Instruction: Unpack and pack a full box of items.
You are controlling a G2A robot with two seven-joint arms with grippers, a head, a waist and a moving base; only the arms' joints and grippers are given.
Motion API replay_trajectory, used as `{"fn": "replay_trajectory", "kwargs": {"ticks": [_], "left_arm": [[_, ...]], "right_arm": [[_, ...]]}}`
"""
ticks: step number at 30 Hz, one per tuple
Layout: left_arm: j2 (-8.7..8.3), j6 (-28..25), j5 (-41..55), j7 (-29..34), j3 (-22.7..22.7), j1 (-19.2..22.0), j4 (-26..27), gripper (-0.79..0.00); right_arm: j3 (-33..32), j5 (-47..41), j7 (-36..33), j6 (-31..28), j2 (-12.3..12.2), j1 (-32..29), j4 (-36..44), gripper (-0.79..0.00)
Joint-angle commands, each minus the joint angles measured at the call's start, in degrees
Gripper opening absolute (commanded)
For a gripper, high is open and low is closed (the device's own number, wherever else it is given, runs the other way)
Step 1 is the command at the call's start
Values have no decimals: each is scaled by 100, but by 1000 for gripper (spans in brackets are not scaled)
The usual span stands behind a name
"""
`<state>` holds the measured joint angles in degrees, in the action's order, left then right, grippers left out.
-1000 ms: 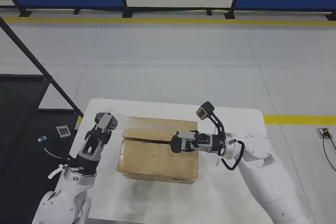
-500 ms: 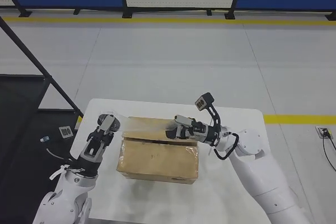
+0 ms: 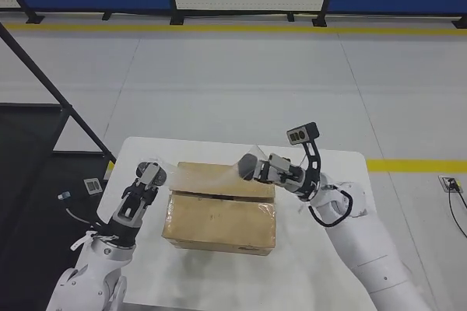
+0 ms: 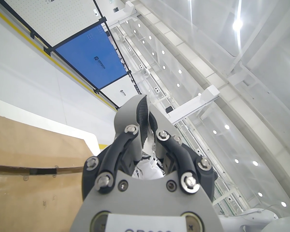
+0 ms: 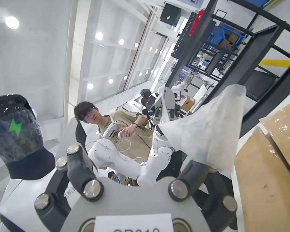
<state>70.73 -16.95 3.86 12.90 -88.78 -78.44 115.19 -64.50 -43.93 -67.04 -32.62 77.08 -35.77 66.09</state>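
I have the cardboard box [image 3: 222, 214] sitting in the middle of the white table [image 3: 296, 250], long side across in front of me. Its top flaps lie flat. In the left wrist view I can see the seam between them, with a thin dark slit along part of it.

My left gripper [image 3: 149, 172] hangs just off the box's far left corner, over the table and close to the cardboard. Its fingers [image 4: 141, 119] are pressed together, pads meeting at the tips. From above, a clear tape strip [image 3: 206, 165] runs to them, so I read them as clamped on its end, though the left wrist view does not show the tape between the pads.

From there the tape strip stretches, lifted off the cardboard, across the far part of the lid to my right gripper [image 3: 247, 165]. That gripper sits above the box's far edge, a little right of the middle.

In the right wrist view its fingers [image 5: 80, 141] stand well apart with open space between them. A crumpled, cloudy flap of the tape clings to one of them and rises past its tip, just beside the edge of the box.
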Motion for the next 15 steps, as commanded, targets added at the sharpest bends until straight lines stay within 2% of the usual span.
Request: {"fn": "replay_trajectory", "kwargs": {"ticks": [1,7,15], "left_arm": [[1,11,3,-1,1,8,-16,-785],[10,77,13,-83,15,57,-73,-785],[31,246,20,-253,94,126,-135,-785]], "right_arm": [[-18,-184,-348,-115,1,37,-11,0],[-116,-489,-901,435,-51,21,483,0],[-358,-527,-1078,612,-104,-199,1033,0]]}}
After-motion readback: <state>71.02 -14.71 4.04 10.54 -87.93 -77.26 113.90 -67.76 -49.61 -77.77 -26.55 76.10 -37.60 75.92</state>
